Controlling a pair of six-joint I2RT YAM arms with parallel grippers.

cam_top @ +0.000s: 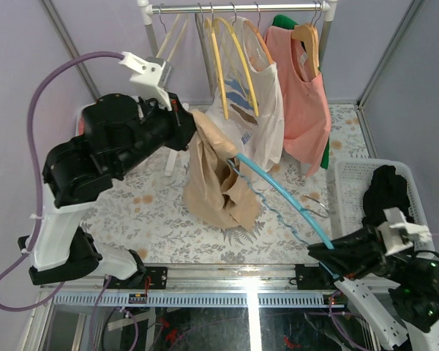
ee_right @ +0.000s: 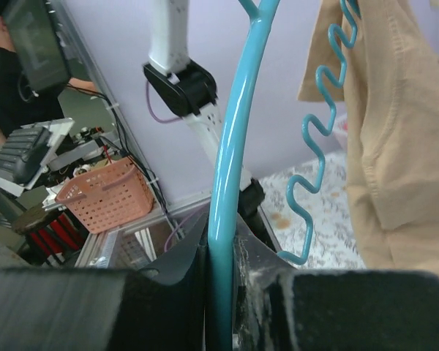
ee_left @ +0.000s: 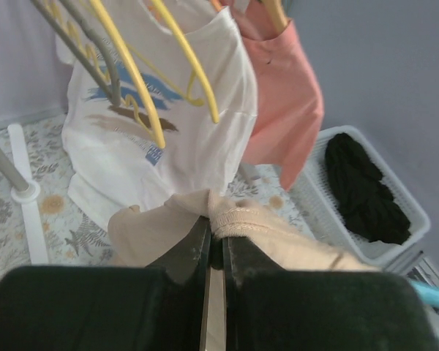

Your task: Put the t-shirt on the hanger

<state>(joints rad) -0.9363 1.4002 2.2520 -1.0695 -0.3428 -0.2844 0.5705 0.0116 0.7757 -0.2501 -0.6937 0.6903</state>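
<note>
Both of my grippers are closed on something. My left gripper (cam_top: 191, 121) is held high above the table (cam_top: 135, 212) with its fingers pinched flat on a fold of the t-shirt (cam_top: 218, 183). In the left wrist view the jaws meet on the tan fabric (ee_left: 278, 235) with almost no gap. The shirt hangs from that grip in a bunched drape, its lower part near or on the flowered cloth; I cannot tell if it touches.

My right gripper (cam_top: 324, 252) is held well above the table at the near right edge, clamped tight around one end of the hanger (cam_top: 282, 191). From the right wrist, the light-blue bar (ee_right: 230, 146) runs straight up out of my fingers (ee_right: 179, 256), the wavy lower bar just beside it and the tan shirt (ee_right: 399, 146) to its right. From above, the hanger slants up and left from my grip, and its far end meets the shirt's folds.

Behind the shirt hang a white printed shirt (cam_top: 267, 128), a salmon-pink top (cam_top: 309, 110) and yellow hangers (cam_top: 227, 66). A white basket (cam_top: 344, 191) with a black cloth (cam_top: 388, 191) stands at the right.
</note>
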